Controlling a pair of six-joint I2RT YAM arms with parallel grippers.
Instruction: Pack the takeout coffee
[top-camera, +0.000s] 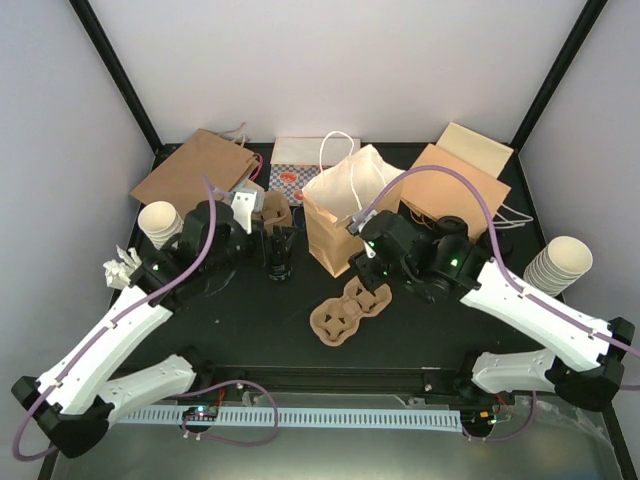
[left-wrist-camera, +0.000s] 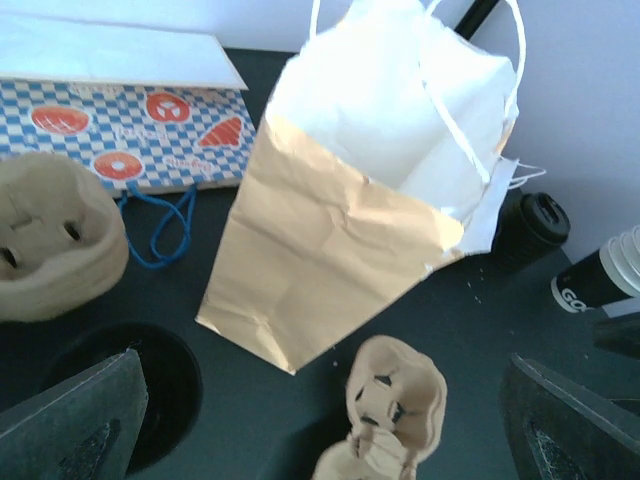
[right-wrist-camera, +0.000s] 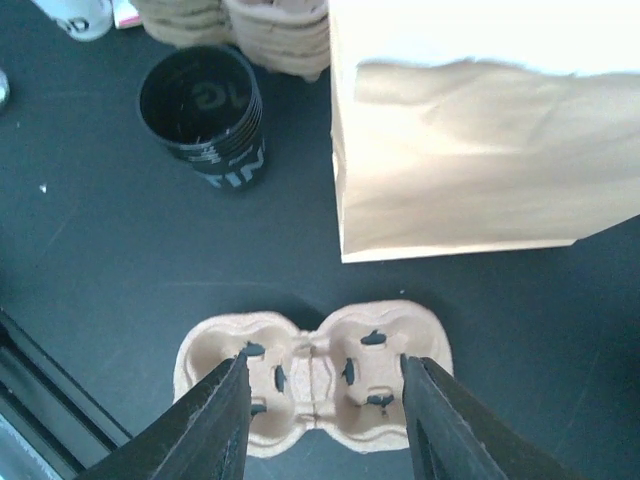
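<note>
Nearest, my right hand (right-wrist-camera: 325, 415) hovers half apart well above the one loose carrier (right-wrist-camera: 312, 340), not pinching it, with bare counter (right-wrist-camera: 110, 270) to its left. My left hand (top-camera: 277, 250) is spread wide, holding nothing, above one stack of black cups (right-wrist-camera: 205, 115). Beyond stands one upright bag (top-camera: 338, 225), mouth open, and one lidded coffee (left-wrist-camera: 545, 222) sits near its right edge

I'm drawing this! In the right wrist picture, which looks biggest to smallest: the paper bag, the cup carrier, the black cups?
1. Brown paper bag, biggest, even cut off by the frame edge.
2. Pulp cup carrier, though it lies nearest the camera.
3. Stack of black cups, smallest.
</note>
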